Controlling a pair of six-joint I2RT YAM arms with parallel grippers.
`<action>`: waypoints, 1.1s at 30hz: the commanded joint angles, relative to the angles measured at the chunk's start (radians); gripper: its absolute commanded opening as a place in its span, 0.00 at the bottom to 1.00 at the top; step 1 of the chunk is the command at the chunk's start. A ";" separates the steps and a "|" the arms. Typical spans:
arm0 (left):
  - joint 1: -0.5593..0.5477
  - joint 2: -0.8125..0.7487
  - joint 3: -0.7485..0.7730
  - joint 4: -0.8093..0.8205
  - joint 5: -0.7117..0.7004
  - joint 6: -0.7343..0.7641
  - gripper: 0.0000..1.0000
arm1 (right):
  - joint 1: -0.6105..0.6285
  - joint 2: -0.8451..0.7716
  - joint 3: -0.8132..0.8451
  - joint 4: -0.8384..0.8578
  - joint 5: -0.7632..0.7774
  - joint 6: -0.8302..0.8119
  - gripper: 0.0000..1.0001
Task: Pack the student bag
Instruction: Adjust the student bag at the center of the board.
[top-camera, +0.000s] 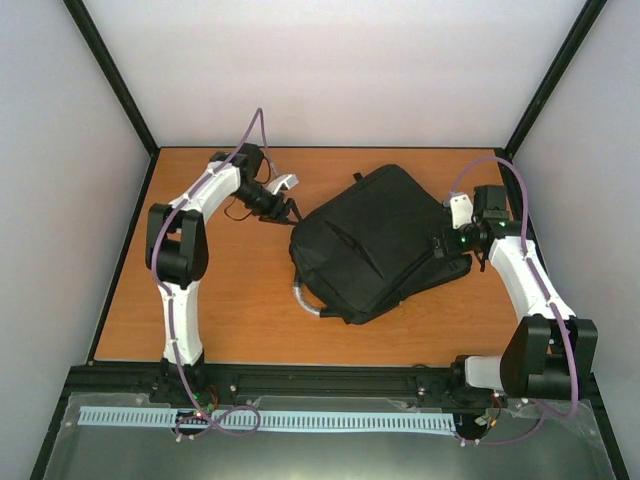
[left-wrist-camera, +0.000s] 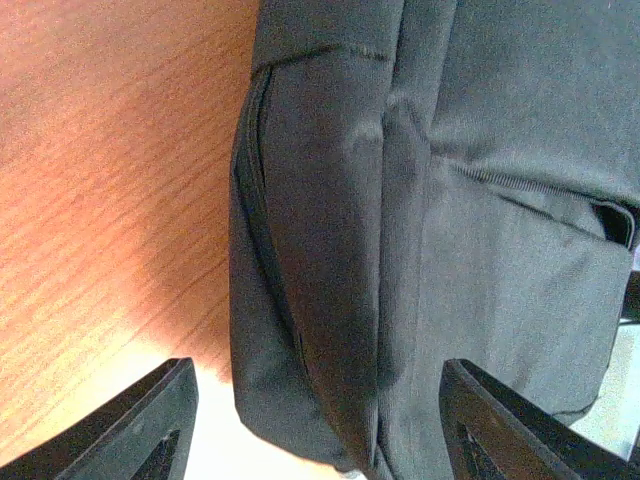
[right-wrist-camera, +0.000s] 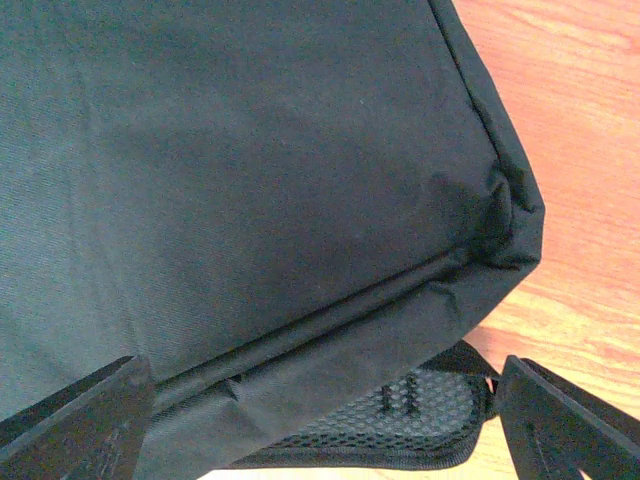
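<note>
The black student bag (top-camera: 385, 240) lies flat near the middle of the wooden table, its grey loop handle (top-camera: 303, 299) at the near left. My left gripper (top-camera: 291, 212) is open at the bag's far-left corner; in the left wrist view the bag's corner (left-wrist-camera: 330, 300) sits between the spread fingers (left-wrist-camera: 150, 420). My right gripper (top-camera: 441, 247) is open at the bag's right edge; in the right wrist view the bag's seam (right-wrist-camera: 300, 330) and a mesh strap (right-wrist-camera: 410, 420) lie between the spread fingers (right-wrist-camera: 90, 420).
The wooden table (top-camera: 230, 310) is bounded by white walls with black corner posts (top-camera: 110, 70). A rail (top-camera: 300, 380) with the arm bases runs along the near edge.
</note>
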 joint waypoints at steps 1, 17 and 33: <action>0.000 0.066 0.086 -0.035 0.050 -0.014 0.69 | -0.018 -0.001 -0.034 -0.008 0.043 -0.030 0.94; -0.035 0.040 -0.006 -0.010 0.144 0.002 0.47 | -0.026 0.112 -0.061 0.037 -0.051 -0.017 0.70; -0.126 -0.141 -0.304 0.054 0.024 0.095 0.36 | 0.107 0.367 0.142 0.095 -0.077 -0.004 0.68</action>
